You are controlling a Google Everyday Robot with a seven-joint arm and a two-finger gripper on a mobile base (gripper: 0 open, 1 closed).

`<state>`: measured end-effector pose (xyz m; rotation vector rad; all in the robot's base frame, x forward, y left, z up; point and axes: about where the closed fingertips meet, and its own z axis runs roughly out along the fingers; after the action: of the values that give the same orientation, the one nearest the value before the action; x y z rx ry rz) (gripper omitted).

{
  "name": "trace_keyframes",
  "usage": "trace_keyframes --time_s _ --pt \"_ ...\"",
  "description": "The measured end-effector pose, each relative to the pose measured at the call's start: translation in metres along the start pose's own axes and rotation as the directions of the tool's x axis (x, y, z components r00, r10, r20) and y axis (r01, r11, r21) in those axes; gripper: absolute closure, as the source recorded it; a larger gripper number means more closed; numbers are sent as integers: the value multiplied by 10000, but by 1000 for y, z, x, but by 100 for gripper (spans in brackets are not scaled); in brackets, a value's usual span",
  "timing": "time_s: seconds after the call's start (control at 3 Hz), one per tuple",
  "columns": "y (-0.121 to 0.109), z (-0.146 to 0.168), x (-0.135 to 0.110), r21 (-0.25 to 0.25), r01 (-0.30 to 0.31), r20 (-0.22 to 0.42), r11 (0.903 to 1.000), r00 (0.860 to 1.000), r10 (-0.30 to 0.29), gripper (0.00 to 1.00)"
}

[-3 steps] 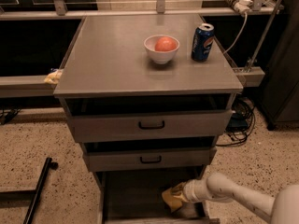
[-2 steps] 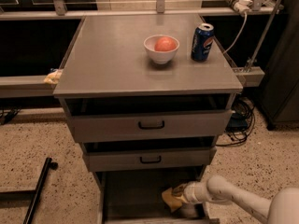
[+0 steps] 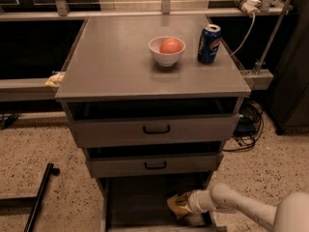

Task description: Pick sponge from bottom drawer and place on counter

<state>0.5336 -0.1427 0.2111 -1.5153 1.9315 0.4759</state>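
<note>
Yellow foam sponge (image 3: 176,203) sits at the right side of the open grey metal bottom drawer (image 3: 137,202), with the cream gripper (image 3: 185,207) at it.
Whether the gripper has a hold cannot be told. A weak one could let the sponge drop, or catch on the grey drawer front (image 3: 154,164) just above the bottom drawer, short of the flat grey counter (image 3: 116,62).

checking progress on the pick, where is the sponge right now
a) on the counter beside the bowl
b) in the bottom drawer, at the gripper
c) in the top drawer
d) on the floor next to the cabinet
b: the sponge sits in the open bottom drawer with the gripper right at it, while the counter carries a bowl and a can but no sponge.
</note>
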Motion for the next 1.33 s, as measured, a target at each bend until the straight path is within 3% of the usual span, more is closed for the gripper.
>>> trace_keyframes --time_s 1.0,1.33 --pt "-7 29 10 -302 85 645 9995 9979 -65 3" --pt "-11 39 12 -400 130 845 9991 9964 -96 0"
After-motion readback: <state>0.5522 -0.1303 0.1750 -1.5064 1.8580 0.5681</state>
